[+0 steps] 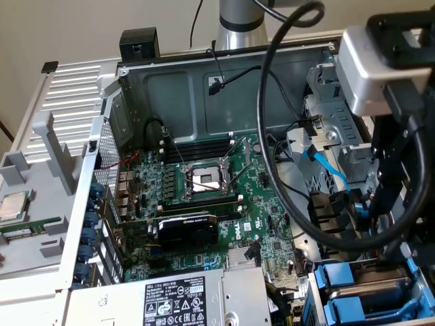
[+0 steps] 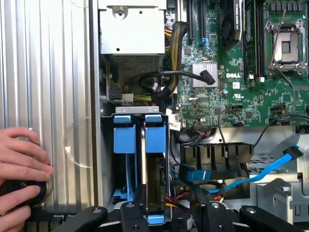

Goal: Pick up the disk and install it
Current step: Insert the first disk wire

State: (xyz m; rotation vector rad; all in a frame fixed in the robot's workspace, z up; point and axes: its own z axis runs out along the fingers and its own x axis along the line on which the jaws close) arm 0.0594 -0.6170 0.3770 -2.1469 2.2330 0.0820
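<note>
Wrist view: the black end effector [image 2: 169, 218] is positioned directly over the near edge of the disk [image 2: 155, 183]. Whether it is clamped on the disk or standing clear of it cannot be told.

The disk is seen edge-on as a narrow dark slab. A bright blue plastic tab is noted at its near end and a bright blue carrier plate at its far end. It stands upright in one slot of the grey sheet-metal drive cage [image 2: 140, 111]. A second bright blue plastic carrier [image 2: 124, 137] is seated in the neighbouring slot, just beside it.

Beside the cage, a person's hand [image 2: 21, 164] is laid on a black round knob [image 2: 19, 191], against a ribbed silver metal panel [image 2: 53, 72].

Beyond the cage, a flat blue data cable [image 2: 270, 166] is draped over black plastic brackets.

Farther in, the open grey steel computer case [image 1: 204, 88] is recorded as holding:
- a green motherboard [image 2: 241, 92];
- a square silver CPU socket [image 2: 287, 46] with its retaining frame raised;
- a black graphics card [image 1: 187, 231];
- a silver box-shaped power supply [image 2: 133, 31] carrying a black-and-white label, which shows in the exterior view.
</note>
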